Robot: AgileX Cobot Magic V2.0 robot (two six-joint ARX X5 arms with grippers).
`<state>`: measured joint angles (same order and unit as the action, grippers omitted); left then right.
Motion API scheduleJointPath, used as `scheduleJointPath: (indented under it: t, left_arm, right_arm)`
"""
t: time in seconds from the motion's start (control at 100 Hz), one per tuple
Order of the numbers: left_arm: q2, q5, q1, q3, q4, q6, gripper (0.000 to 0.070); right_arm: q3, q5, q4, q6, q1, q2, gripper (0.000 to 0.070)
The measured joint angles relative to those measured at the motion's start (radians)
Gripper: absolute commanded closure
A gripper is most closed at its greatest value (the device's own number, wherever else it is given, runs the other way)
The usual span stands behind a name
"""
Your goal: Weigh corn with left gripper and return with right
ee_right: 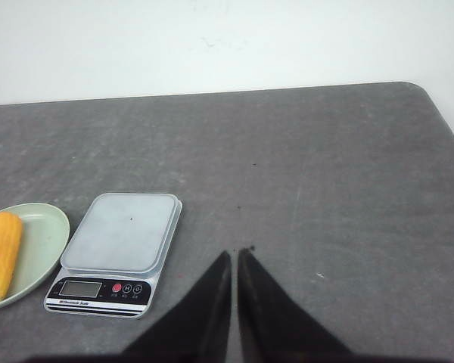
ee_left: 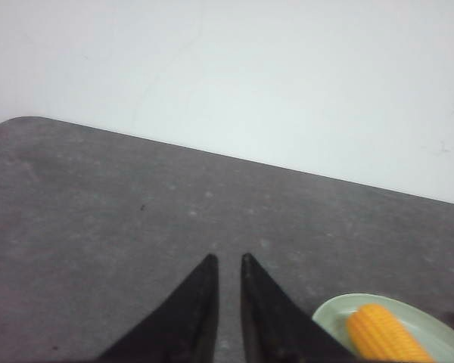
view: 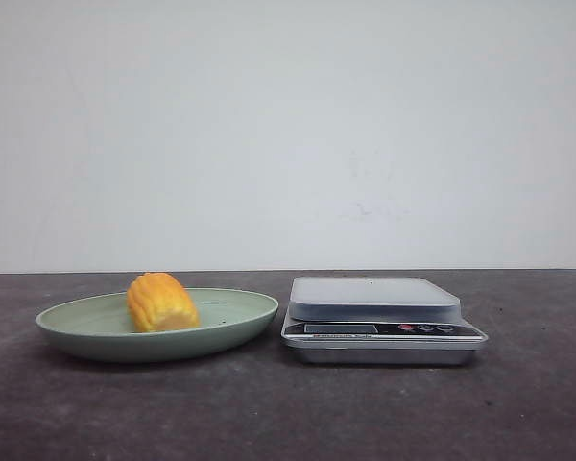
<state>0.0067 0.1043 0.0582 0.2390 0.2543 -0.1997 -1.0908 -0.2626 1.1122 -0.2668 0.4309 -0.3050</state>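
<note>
The corn (view: 161, 303), a stubby yellow-orange cob piece, lies on a pale green plate (view: 242, 317) at the left of the table. A silver kitchen scale (view: 374, 300) stands just right of the plate, its platform bare. My left gripper (ee_left: 228, 259) hovers over bare table, jaws nearly together with nothing between them; the corn (ee_left: 382, 333) and plate (ee_left: 331, 310) lie off to its side. My right gripper (ee_right: 237, 252) is shut and empty over bare table, beside the scale (ee_right: 121, 234); the corn (ee_right: 1, 253) and plate (ee_right: 51, 227) lie beyond the scale. Neither gripper shows in the front view.
The dark grey table (view: 518, 403) ends at a white wall behind. Its rounded far corners show in both wrist views (ee_left: 23, 121) (ee_right: 416, 87). The scale's display and buttons (ee_right: 98, 289) face the front edge.
</note>
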Motion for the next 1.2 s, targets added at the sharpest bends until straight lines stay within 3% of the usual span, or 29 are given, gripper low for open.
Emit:
scheduleJointPath:
  t: [0.37, 0.62, 0.79, 1.2]
  left_arm:
    - [-0.001, -0.002, -0.021, -0.195, -0.192, 0.026, 0.0688]
    - [-0.003, -0.003, -0.021, -0.208, -0.187, 0.032, 0.0688]
    - [-0.003, -0.006, -0.022, -0.207, -0.072, 0.034, 0.0687]
    - [-0.002, -0.008, -0.021, -0.208, -0.074, 0.036, 0.0688]
  right_arm:
    - [0.000, 0.000, 0.000, 0.000, 0.000, 0.000, 0.0693]
    - [0.000, 0.000, 0.000, 0.000, 0.000, 0.000, 0.0693]
    - [0.000, 0.000, 0.000, 0.000, 0.000, 0.000, 0.0693]
    - [0.000, 0.000, -0.001, 0.000, 0.000, 0.000, 0.0693]
